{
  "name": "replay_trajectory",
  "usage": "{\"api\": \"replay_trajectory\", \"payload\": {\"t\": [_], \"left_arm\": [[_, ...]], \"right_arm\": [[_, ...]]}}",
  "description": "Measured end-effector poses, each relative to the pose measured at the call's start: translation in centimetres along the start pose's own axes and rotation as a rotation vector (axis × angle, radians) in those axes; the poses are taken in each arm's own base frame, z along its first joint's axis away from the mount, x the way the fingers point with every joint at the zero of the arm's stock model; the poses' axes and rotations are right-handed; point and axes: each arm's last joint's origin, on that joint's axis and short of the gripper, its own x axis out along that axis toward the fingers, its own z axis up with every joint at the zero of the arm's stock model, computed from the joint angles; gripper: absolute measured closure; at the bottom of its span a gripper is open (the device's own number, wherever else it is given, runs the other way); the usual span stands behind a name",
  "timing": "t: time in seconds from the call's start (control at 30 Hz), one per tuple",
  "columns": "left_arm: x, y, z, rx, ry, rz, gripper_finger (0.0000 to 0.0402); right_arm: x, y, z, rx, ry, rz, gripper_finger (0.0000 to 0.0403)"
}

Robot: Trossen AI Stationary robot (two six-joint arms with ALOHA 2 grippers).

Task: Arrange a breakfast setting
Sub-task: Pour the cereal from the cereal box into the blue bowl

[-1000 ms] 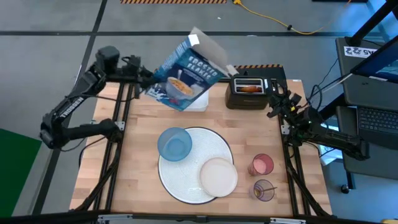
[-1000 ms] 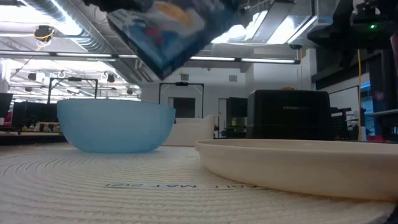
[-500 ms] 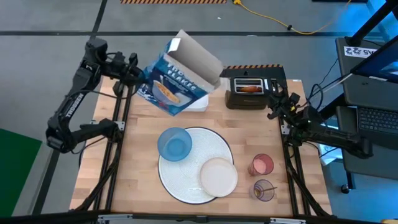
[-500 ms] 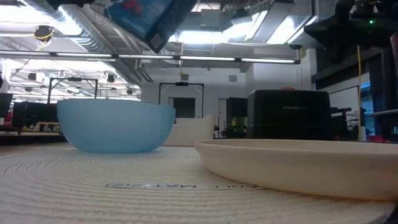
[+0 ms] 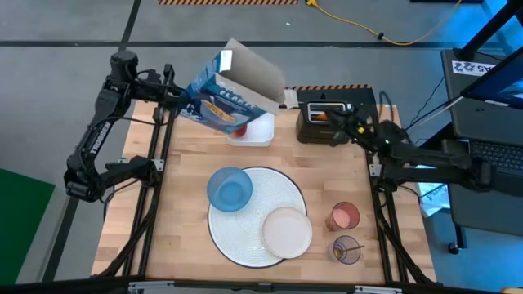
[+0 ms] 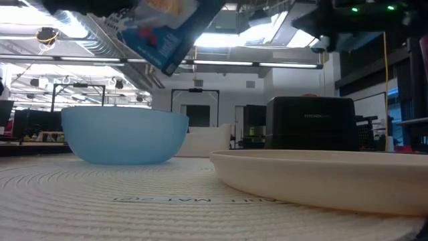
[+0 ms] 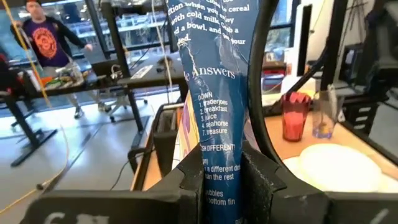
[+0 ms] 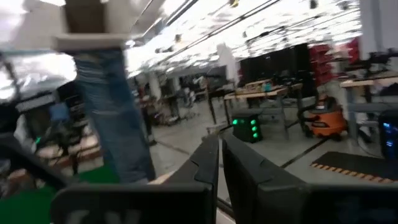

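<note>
1. Your left gripper (image 7: 225, 180) is clamped on the narrow edge of the blue cereal box (image 5: 229, 94), which hangs tilted in the air above the white square tub (image 5: 255, 132) at the far side of the table, its top flap (image 5: 255, 69) open.
2. Expect the cardboard box to be light and thin-walled: it likely flexes and twists under a hard squeeze, and loose cereal inside shifts its balance as you tip it.
3. Keep your hold low on the stiff folded edge, not on the broad printed face.
4. The blue bowl (image 5: 229, 188) sits on the round white mat (image 5: 245, 237), well apart from the box.
5. Your right gripper (image 5: 339, 120) reaches over the black toaster (image 5: 323, 131); its fingers (image 8: 205, 163) look pressed together on nothing.
</note>
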Motion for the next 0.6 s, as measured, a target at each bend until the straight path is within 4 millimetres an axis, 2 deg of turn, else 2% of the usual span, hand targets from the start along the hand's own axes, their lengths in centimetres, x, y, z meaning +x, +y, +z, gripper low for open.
{"api": "replay_trajectory", "payload": {"t": [0.2,0.33,0.47,0.6], "left_arm": [[0.0,-1.3,-1.6,-0.022,0.102,0.01,0.0349],[-0.9,-3.3,-0.2,0.06,0.167,0.081,0.0354],[-1.8,-6.1,1.2,0.081,0.159,0.118,0.0356],[-2.6,-9.3,1.6,0.042,0.184,0.166,0.0356]], "right_arm": [[5.5,1.7,0.7,-0.111,0.058,0.133,0.0377],[8.3,2.0,0.7,-0.139,0.077,0.144,0.0377],[9.8,1.1,0.8,-0.147,0.086,0.174,0.0377],[10.1,-0.2,1.2,-0.156,0.086,0.19,0.0377]]}}
